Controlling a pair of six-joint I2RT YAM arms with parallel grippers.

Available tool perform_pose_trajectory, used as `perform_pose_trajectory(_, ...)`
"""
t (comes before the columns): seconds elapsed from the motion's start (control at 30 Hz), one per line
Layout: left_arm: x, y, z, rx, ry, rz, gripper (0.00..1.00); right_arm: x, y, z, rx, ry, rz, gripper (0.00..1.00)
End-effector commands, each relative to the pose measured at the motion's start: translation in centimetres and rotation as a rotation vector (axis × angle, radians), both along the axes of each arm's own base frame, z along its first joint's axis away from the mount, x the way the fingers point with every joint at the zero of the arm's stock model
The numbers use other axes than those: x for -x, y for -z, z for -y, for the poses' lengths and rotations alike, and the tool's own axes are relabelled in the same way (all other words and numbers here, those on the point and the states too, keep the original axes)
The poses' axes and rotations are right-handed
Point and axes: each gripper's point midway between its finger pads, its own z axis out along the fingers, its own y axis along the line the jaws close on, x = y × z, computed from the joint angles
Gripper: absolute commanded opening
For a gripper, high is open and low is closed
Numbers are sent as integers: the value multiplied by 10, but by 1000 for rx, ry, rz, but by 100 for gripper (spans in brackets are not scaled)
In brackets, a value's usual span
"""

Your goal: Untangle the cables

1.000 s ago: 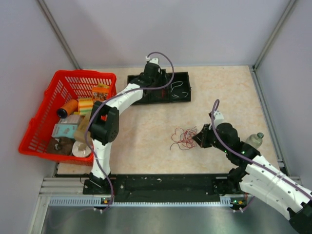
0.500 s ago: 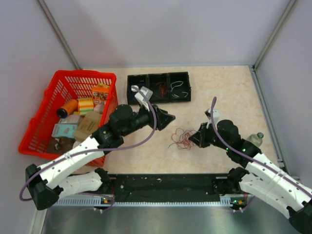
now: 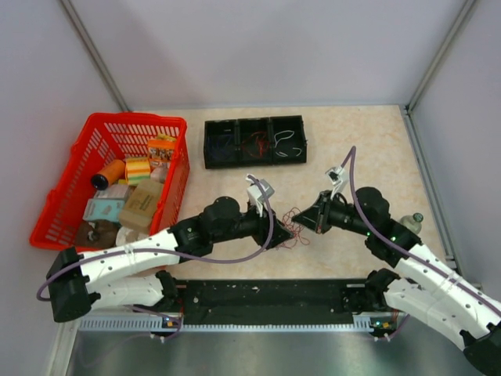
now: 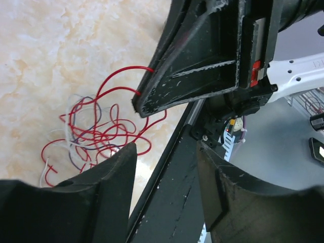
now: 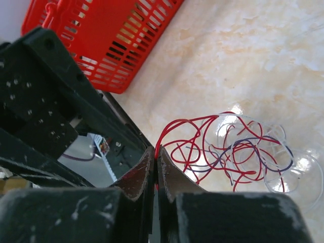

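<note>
The left claw stands spread just beside the cables, a loose tangle of red, white and dark strands on the surface between both arms. The right claw is pressed together, pinching a red strand at its edge. The wires look feather-light and limp, likely best pinched at one free outer loop

The left end effector has its dark fingers apart, nothing between them. Past them the right end effector, fingers pressed together, pinches two red strands rising from the cables, a red, white and dark tangle on the table beside its black near-edge rail.
</note>
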Motion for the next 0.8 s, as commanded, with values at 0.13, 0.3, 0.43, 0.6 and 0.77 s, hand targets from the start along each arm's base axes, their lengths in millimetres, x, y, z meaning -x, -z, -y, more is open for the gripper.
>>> perform_pose_trajectory(0.13,-17,-16,12,56,-92,77,44,-3,-46,-15,-162,-19,-4,0)
perform_pose_trajectory(0.3,-22,-9,22,30,-89,75,37,-1,-48,-15,-181,-15,-29,0)
perform_pose_trajectory(0.43,-25,-8,24,30,-97,77,36,1,-50,-17,-191,-24,-34,0)
perform_pose_trajectory(0.6,-26,-13,28,51,-94,89,19,1,-45,-17,-182,-29,-40,2)
perform_pose_trajectory(0.77,-37,-14,11,13,-176,130,0,-3,-26,-8,-105,14,-32,20)
